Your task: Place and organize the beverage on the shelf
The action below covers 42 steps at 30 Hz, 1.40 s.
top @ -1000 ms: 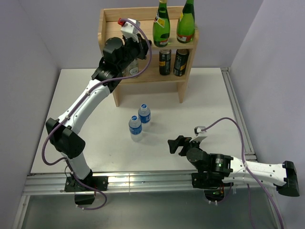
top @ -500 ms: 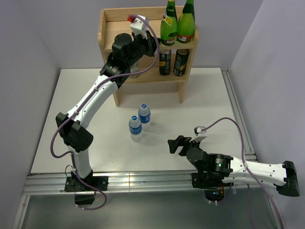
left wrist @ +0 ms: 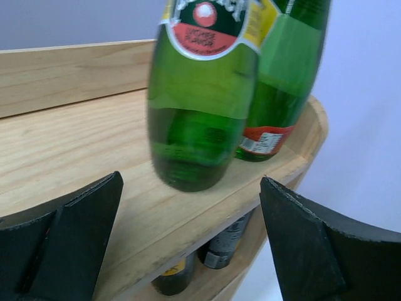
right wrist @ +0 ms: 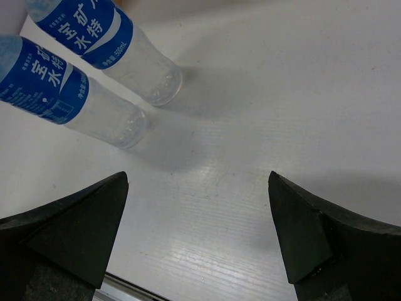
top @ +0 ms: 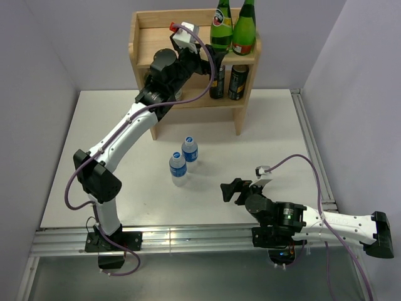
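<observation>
Glass bottles point(left wrist: 200, 119) green, red-and-white labels — shelf point(left wrist: 75, 150) pale grained wood. Water bottles point(right wrist: 100, 69) clear, blue labels; cans point(top: 238, 80) black; table point(right wrist: 263, 88) white.

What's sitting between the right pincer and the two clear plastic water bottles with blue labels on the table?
Nothing; only bare white tabletop lies between the right pincer and the two clear plastic water bottles, as the right wrist view shows.

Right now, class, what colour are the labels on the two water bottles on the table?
Blue labels with white characters, clearest in the right wrist view.
</observation>
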### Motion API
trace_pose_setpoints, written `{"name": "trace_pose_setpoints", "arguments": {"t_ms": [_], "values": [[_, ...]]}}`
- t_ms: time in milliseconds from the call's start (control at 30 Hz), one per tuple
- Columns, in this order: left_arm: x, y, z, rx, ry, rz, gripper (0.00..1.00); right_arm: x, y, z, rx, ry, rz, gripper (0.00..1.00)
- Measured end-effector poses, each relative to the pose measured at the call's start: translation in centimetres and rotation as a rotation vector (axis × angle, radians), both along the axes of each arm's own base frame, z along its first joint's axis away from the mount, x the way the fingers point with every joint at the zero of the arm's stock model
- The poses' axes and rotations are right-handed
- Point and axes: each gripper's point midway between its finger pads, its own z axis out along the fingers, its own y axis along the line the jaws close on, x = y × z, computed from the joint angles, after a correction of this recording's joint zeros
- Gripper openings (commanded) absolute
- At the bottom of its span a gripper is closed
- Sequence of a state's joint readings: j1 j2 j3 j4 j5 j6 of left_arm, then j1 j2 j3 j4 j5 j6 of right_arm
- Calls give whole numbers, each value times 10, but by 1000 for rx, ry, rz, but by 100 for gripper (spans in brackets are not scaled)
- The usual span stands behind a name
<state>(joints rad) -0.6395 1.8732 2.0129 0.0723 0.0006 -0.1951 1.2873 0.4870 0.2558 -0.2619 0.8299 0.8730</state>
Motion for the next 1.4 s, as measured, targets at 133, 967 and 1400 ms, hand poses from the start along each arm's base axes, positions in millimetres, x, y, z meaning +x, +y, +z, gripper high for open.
{"name": "trace_pose_setpoints", "arguments": {"t_ms": [133, 967, 1400], "values": [[3, 14, -1, 13, -3, 54, 99, 0, 0, 0, -1, 0, 0, 100], [-139, 183, -71, 137, 303, 325, 99, -12, 37, 20, 9, -21, 185, 100], [-225, 243, -187, 139, 564, 403, 99, 54, 121, 62, -143, -29, 200, 100]]}}
